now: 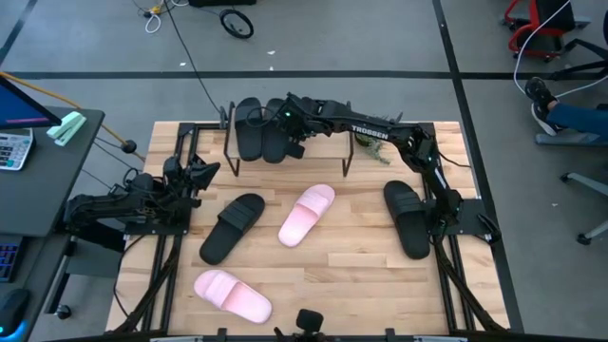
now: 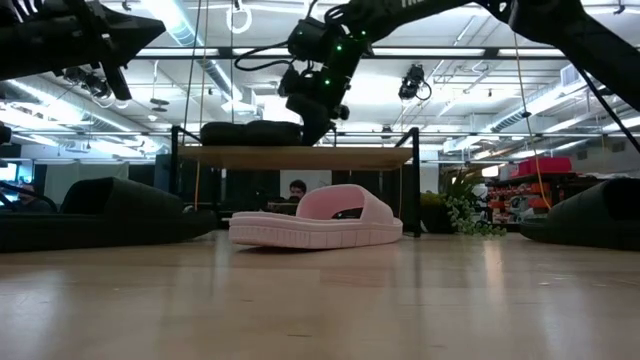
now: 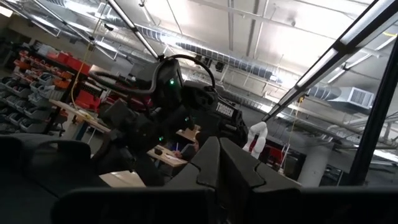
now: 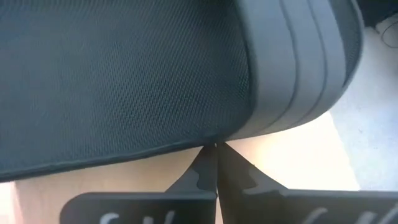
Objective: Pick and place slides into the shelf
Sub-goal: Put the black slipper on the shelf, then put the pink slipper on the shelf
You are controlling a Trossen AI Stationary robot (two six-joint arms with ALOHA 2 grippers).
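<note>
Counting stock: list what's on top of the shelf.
Two black slides lie side by side at the left end of the shelf. The right gripper hangs over them, hiding part of one.

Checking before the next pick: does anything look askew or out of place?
Nothing looks damaged. Two black slides lie side by side on the shelf, with the right gripper beside them. Four slides lie scattered at different angles on the table, as expected mid-task. The left gripper waits at the table's left.
</note>
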